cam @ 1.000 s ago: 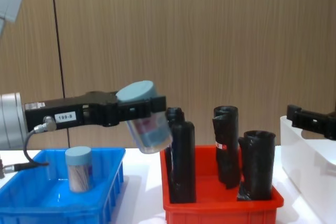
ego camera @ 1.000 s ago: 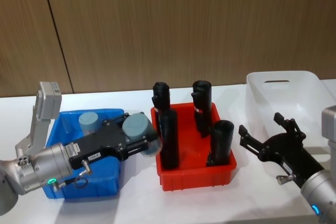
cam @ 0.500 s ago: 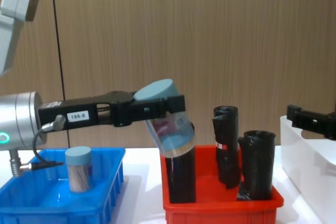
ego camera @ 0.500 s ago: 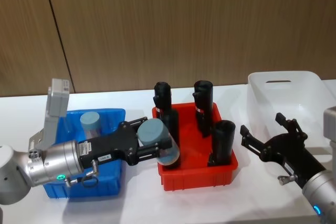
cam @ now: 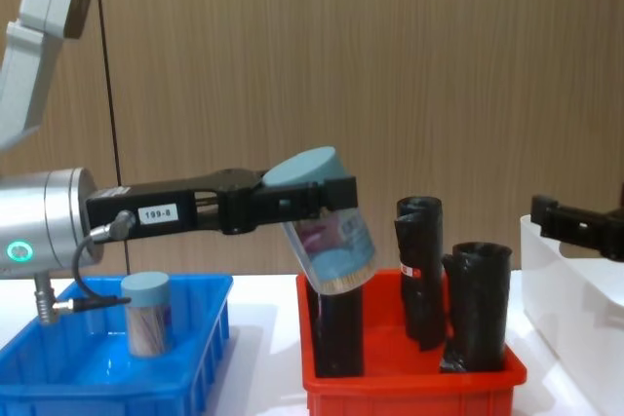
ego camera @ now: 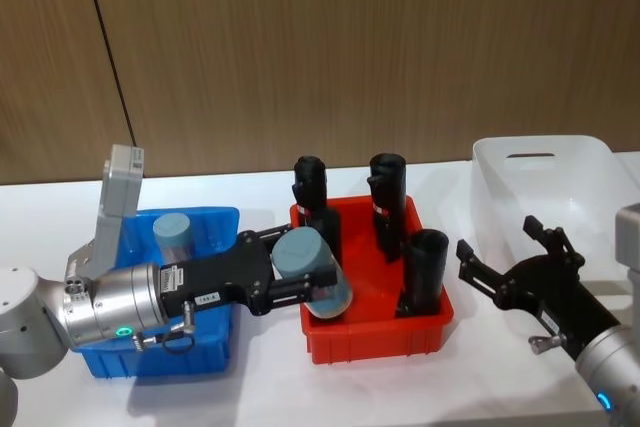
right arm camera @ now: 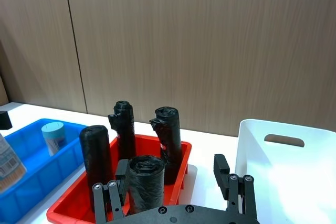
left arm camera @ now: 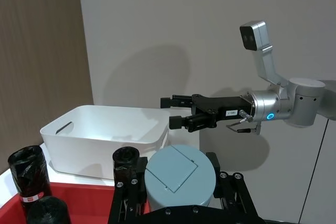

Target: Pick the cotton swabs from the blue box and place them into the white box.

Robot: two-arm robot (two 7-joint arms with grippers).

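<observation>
Head view: left gripper (ego camera: 285,275) clamped on a tilted swab jar (ego camera: 318,282) mid-frame over the red bin (ego camera: 375,342), so I'd carry it high, clear of the black rolls (ego camera: 422,267), to the white box (ego camera: 545,187) at right, beside the spread-fingered right gripper (ego camera: 497,239).
</observation>
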